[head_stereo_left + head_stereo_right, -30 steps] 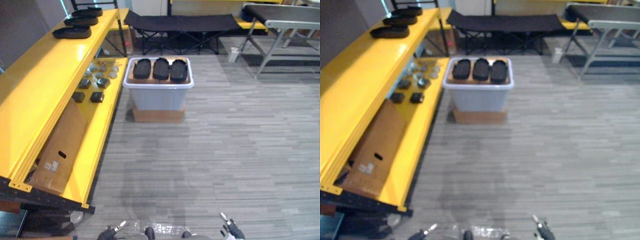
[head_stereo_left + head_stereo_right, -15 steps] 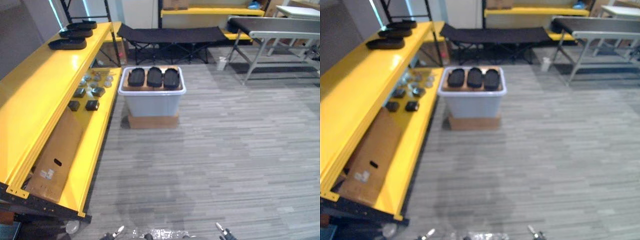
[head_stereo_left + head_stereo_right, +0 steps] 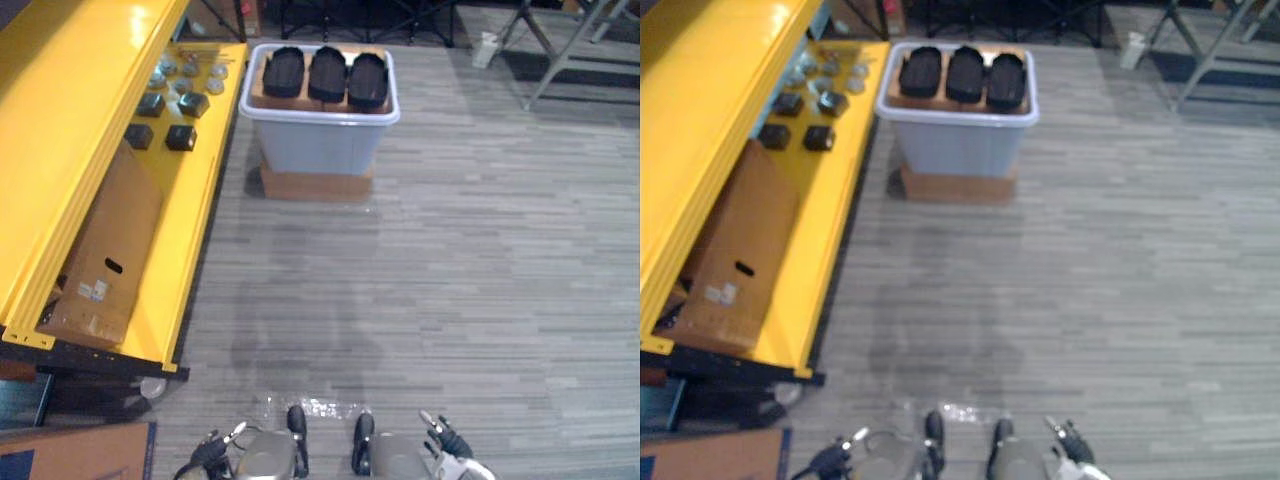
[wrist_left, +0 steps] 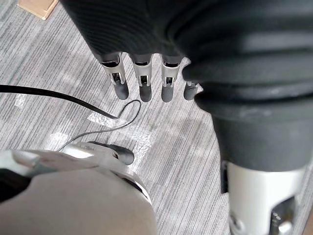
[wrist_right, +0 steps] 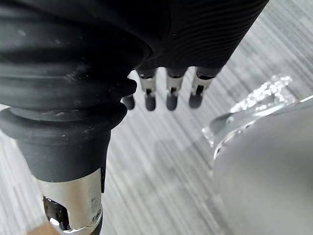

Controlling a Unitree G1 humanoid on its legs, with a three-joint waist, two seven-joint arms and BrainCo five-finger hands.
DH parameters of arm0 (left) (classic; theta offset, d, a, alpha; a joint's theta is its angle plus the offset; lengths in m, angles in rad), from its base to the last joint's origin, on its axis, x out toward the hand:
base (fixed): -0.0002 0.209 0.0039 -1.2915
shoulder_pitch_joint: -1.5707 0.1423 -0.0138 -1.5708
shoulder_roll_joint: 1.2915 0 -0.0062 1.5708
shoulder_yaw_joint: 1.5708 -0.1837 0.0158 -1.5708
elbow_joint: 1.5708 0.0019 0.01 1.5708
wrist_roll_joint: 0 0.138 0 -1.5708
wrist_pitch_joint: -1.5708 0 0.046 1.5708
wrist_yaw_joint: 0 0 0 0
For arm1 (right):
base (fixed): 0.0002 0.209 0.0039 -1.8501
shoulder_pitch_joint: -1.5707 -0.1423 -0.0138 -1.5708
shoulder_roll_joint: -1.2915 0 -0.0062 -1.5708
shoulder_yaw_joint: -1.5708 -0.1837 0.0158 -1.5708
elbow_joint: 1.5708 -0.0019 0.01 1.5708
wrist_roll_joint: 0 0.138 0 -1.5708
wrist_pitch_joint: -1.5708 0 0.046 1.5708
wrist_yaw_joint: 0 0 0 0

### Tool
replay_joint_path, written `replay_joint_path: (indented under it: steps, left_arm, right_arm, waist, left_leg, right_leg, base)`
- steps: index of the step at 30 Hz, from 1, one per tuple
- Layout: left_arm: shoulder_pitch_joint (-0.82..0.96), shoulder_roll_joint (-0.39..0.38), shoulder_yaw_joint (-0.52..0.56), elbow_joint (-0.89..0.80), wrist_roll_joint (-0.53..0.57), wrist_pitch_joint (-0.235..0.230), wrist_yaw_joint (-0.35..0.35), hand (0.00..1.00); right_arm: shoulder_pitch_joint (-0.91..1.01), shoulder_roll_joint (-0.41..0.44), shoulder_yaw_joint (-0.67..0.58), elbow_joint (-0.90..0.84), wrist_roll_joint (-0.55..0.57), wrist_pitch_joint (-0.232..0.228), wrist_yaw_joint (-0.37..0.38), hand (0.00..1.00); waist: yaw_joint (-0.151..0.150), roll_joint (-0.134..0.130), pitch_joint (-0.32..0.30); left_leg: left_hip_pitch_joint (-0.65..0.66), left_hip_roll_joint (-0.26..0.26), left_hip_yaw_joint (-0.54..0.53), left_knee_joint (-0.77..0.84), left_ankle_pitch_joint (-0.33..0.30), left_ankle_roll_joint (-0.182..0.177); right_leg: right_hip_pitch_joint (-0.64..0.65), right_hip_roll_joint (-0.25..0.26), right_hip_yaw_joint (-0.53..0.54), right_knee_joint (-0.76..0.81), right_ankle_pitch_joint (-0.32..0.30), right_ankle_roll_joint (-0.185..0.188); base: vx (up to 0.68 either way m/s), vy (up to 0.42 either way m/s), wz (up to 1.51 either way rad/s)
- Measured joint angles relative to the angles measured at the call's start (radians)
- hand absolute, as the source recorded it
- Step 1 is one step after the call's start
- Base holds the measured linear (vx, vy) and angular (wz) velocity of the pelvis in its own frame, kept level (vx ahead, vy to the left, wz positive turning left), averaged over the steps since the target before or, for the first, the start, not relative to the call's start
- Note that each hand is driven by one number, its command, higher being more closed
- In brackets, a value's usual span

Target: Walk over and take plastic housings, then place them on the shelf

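Note:
Three black plastic housings (image 3: 327, 74) lie side by side on a board across the top of a pale grey bin (image 3: 320, 145) ahead on the floor. The yellow shelf (image 3: 60, 130) runs along the left. My left hand (image 3: 207, 456) and right hand (image 3: 447, 442) hang low at the picture's lower edge, far from the bin. In the left wrist view the fingers (image 4: 142, 83) point straight down over the grey floor with nothing in them. The right wrist view has the right hand's fingers (image 5: 169, 94) just as straight and bare.
The bin stands on a flat cardboard base (image 3: 316, 186). On the shelf's lower level (image 3: 200, 200) lie a folded cardboard box (image 3: 100, 265) and several small dark parts (image 3: 160, 118). Metal table legs (image 3: 545, 60) stand at the far right. Grey plank floor lies between me and the bin.
The whole picture has shifted, so the camera has moved: the bin sits higher and the far end of the shelf top has left the view. Both hands hang as before.

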Motion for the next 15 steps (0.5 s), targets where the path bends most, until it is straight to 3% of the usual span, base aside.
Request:
replay_joint_path:
  steps: [6, 15]
  left_arm:
    - [-0.028, 0.003, -0.035, -0.001, -0.009, -0.033, 0.001, 0.0]
    - [-0.033, -0.012, -0.087, -0.005, -0.039, -0.036, 0.014, 0.0]
  right_arm:
    - [0.0, 0.0, 0.024, -0.001, -0.008, -0.004, 0.006, 0.0]
    - [0.004, -0.006, 0.035, 0.005, -0.047, -0.007, 0.02, 0.0]
  waist:
    - [0.006, 0.001, 0.0]
    - [0.007, 0.009, -0.008]
  left_leg:
    - [0.005, 0.0, -0.007, 0.0, -0.005, -0.002]
    - [0.088, -0.004, -0.037, -0.012, -0.005, -0.002]
  right_leg:
    - [0.006, 0.001, -0.004, 0.011, -0.015, -0.004]
    - [0.108, -0.001, -0.038, -0.026, -0.019, -0.002]
  base:
    - [0.06, -0.009, 0.03]
    - [-0.01, 0.0, 0.09]
